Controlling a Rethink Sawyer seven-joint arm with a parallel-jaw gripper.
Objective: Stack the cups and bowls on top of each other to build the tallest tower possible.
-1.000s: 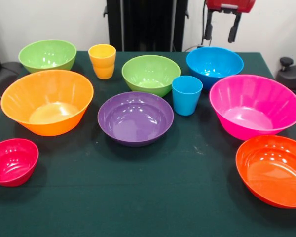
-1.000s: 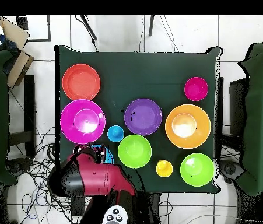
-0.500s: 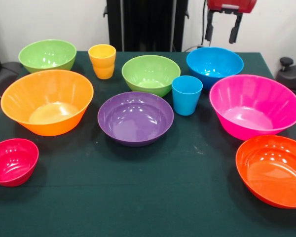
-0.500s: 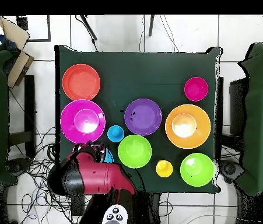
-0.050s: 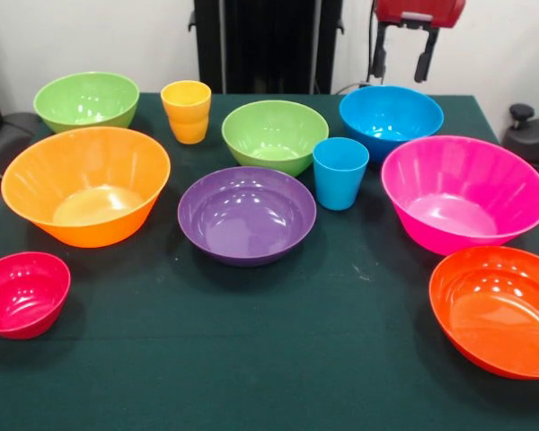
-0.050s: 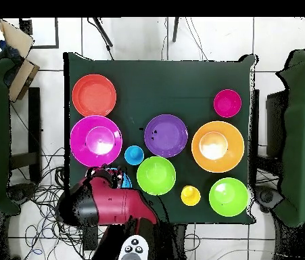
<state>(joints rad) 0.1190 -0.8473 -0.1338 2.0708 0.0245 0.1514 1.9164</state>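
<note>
Taken left to right in the front view, with the purple bowl point(image 5: 247, 215) as the hub of the dial: the small crimson bowl point(image 5: 22, 294) sits alone at about eight o'clock near the table's point(image 5: 251, 359) front corner, the large orange bowl point(image 5: 85, 185) lies at nine, and one green bowl point(image 5: 86, 100) stands behind it at ten. The yellow-orange cup point(image 5: 187, 111) is at eleven, upright and apart from its neighbours, and the second green bowl point(image 5: 275, 136) is at twelve, close behind the purple one. The light blue cup point(image 5: 340, 172) stands at two, just beside that green bowl, with the blue bowl point(image 5: 391, 117) further out behind it; the large pink bowl point(image 5: 464, 192) is at three and the red-orange bowl point(image 5: 501, 310) at four. Every piece rests mouth-up on the cloth with nothing nested in anything, so no tower exists yet; the spread probably serves to give each piece free room for a grasp from above. The gripper point(image 5: 402, 56) hangs over the blue bowl, well clear of its rim, its two black fingers apart and holding nothing, which reads as a ready pose before a first pick. A wide bowl would likely make the soundest base.
</note>
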